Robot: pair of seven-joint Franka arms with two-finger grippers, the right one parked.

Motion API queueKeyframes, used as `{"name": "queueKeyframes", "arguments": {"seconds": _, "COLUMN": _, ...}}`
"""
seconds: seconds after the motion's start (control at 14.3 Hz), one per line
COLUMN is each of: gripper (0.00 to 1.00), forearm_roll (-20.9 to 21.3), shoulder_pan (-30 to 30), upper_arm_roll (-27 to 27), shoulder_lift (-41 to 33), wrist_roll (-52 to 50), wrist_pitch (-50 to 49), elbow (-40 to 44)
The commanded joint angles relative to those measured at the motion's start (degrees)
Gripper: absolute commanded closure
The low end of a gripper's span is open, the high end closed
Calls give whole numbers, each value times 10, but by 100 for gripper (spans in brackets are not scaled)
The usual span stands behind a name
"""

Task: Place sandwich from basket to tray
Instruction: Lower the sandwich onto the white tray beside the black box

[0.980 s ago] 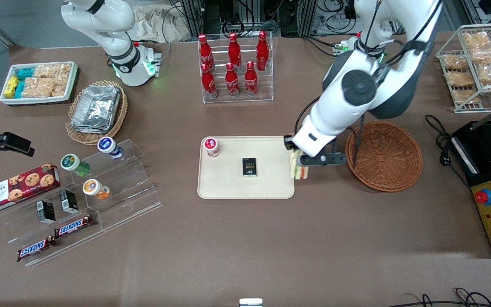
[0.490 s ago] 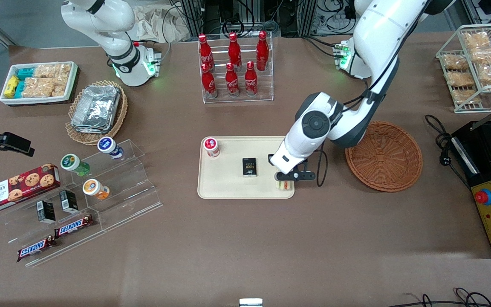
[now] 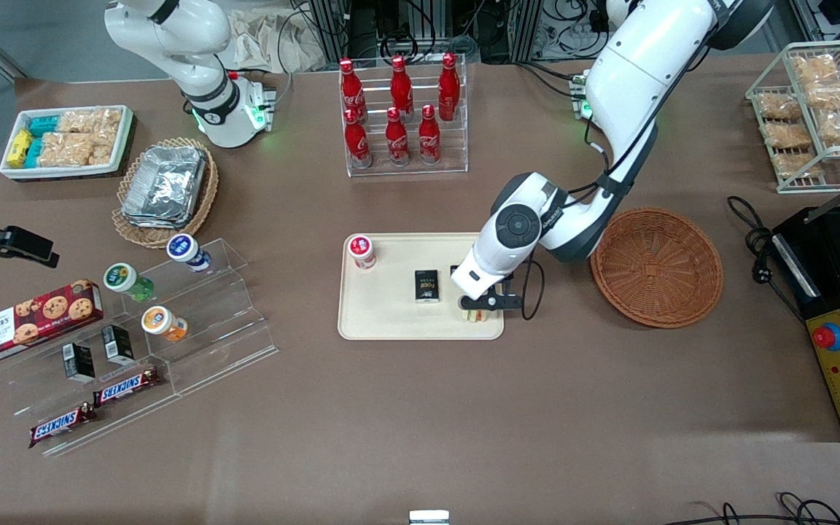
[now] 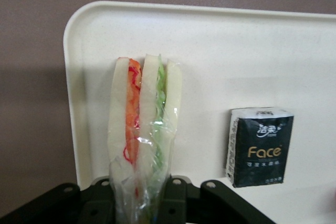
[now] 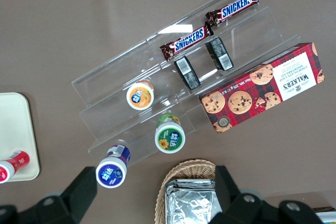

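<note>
I am holding the hand (image 3: 483,312) low over the tray (image 3: 383,321), at the tray's corner nearest the front camera on the working arm's end. Its fingers are clamped on the sandwich (image 4: 143,129), which is wrapped in clear film and gripped at one end. From the wrist view I am seeing the wedge edge-on: pale bread outside, an orange-red layer and a green layer between the slices. The sandwich (image 3: 480,316) is sitting inside the tray's rim (image 4: 73,77), near that corner; I cannot tell whether it is resting on the tray floor or hanging just above it.

A small black packet marked "Face" (image 4: 259,146) is lying on the tray beside the sandwich, apart from it. In the front view this packet (image 3: 427,285) is lying near the tray's middle, and a red-capped container (image 3: 361,251) is standing at the tray's corner farthest from the camera, toward the parked arm's end.

The basket (image 3: 656,267), round and orange-brown, is sitting on the brown surface (image 3: 420,423) beside the tray, toward the working arm's end, with nothing in it.
</note>
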Motion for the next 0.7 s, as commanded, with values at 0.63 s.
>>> {"name": "queueKeyframes", "arguments": {"seconds": 0.63, "gripper": 0, "forearm_roll": 26, "shoulder_pan": 3, "upper_arm_roll": 67, "shoulder_lift": -127, "wrist_roll": -97, "wrist_pitch": -78, "elbow": 22}}
